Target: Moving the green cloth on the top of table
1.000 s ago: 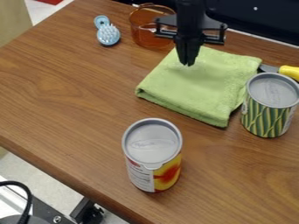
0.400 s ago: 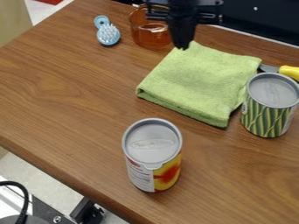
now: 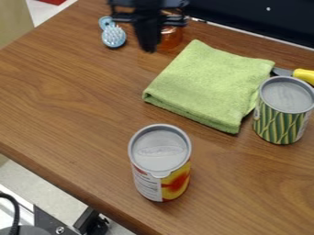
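Bears on wooden tabletop (image 3: 80, 105) green cloth (image 3: 211, 85), striped can (image 3: 282, 121), red-yellow can (image 3: 160, 160), blue brush (image 3: 113, 36), amber container (image 3: 171, 37) and yellow-handled tool (image 3: 303, 75)

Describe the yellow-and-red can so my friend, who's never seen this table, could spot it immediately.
On the brown wooden table, find the folded green cloth. Nearer the camera, toward the table's front edge, stands an upright can with a grey lid. Its yellow-and-red side sets it apart from the green-patterned can beside the cloth.
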`<control>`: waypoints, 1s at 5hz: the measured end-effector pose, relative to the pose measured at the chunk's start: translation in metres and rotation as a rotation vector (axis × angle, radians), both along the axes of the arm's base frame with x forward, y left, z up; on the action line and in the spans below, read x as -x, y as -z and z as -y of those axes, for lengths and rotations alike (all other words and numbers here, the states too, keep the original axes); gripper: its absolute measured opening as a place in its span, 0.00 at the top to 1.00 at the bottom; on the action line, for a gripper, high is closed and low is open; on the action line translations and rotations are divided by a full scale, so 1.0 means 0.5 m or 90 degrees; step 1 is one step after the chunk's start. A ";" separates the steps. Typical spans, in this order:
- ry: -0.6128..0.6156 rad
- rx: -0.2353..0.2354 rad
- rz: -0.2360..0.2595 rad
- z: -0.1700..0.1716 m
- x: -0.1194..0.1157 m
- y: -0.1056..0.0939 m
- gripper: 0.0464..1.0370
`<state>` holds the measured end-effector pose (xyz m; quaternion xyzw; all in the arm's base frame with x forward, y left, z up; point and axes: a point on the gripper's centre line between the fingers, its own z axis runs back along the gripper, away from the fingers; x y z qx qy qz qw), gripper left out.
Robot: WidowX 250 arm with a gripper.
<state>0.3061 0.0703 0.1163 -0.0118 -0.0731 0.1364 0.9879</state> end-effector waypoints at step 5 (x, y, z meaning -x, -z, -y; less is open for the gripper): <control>-0.013 0.002 -0.023 -0.169 0.099 0.006 0.31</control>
